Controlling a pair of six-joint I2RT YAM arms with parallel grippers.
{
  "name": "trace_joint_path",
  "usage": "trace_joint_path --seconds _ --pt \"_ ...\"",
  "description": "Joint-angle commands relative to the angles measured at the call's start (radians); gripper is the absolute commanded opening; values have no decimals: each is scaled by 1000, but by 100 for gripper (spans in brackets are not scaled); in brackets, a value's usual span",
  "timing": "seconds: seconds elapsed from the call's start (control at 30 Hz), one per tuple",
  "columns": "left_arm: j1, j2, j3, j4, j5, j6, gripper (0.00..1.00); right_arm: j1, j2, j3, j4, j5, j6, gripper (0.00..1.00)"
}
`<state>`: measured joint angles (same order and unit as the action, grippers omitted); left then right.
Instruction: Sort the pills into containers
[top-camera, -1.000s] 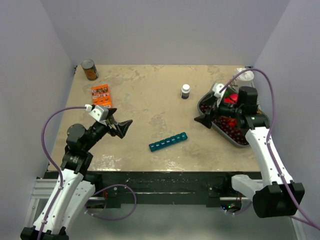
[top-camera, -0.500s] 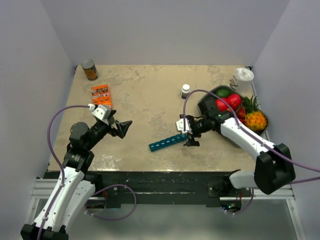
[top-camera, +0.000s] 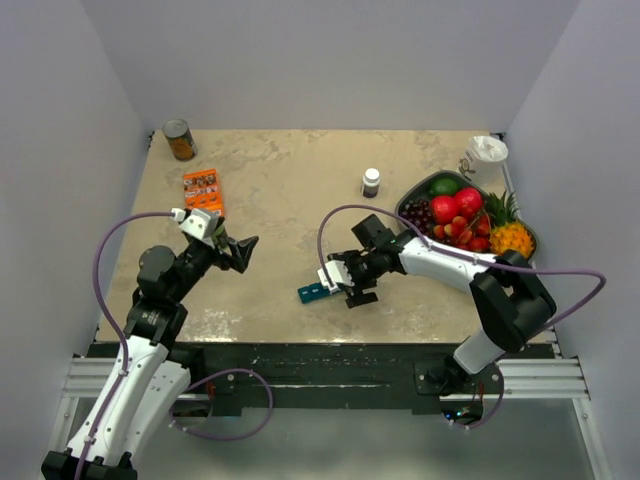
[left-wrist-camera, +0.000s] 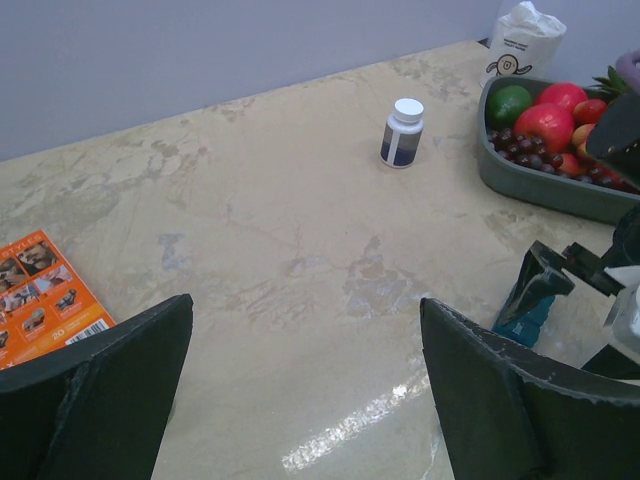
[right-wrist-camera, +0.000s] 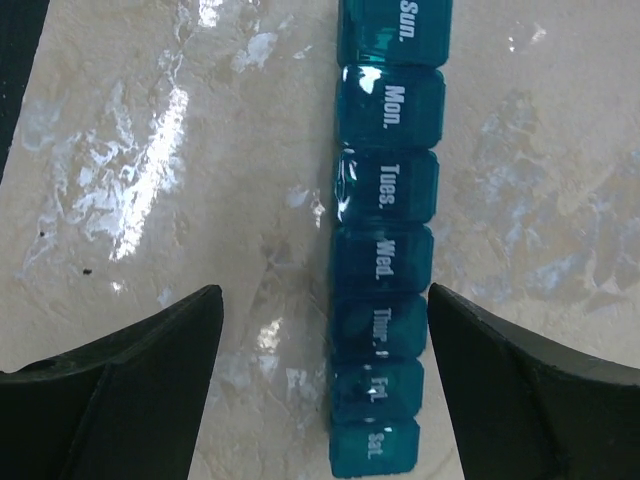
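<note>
Teal plastic marks your target: the containers (top-camera: 311, 292) lie on the beige stone-patterned table (top-camera: 280, 170), near its front edge and a little right of centre. In the top view only the strip's lower-left end shows, because the right gripper (top-camera: 347, 284) hangs right over the rest and hides it. From that end the long axis runs on a shallow diagonal, up and to the right. Your right wrist view shows the strip (right-wrist-camera: 385, 250) running straight up and down the frame, with Sun. at the near end and Sat. farthest from the camera. All the lids you can see are closed. The right gripper (right-wrist-camera: 322, 300) is spread wide with the strip between its fingers, closer to the right-hand one, and it grasps nothing. The left gripper (top-camera: 240, 250) hovers well to the left with its jaws likewise parted and bare, and from its camera you see only a teal sliver (left-wrist-camera: 527, 308) behind the other arm's fingers. Behind the strip stands a small white-capped pill bottle (top-camera: 371, 182), well apart. The grey fruit tray (top-camera: 403, 210) sits to the right, a white bag (top-camera: 486, 153) beyond it. An orange packet (top-camera: 203, 190) and a brown tin can (top-camera: 180, 140) lie far off at the left.
</note>
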<state>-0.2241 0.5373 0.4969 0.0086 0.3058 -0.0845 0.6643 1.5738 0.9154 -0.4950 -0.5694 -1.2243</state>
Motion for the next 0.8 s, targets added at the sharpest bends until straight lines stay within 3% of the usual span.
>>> trace_joint_path --seconds 0.0,0.3,0.77 --pt "-3 -2 6 22 -28 17 100 40 52 62 53 75 63 83" --pt "-3 6 8 30 -11 11 100 75 124 85 72 117 94 70" --pt "-3 20 8 42 36 -20 100 77 141 102 78 121 155 60"
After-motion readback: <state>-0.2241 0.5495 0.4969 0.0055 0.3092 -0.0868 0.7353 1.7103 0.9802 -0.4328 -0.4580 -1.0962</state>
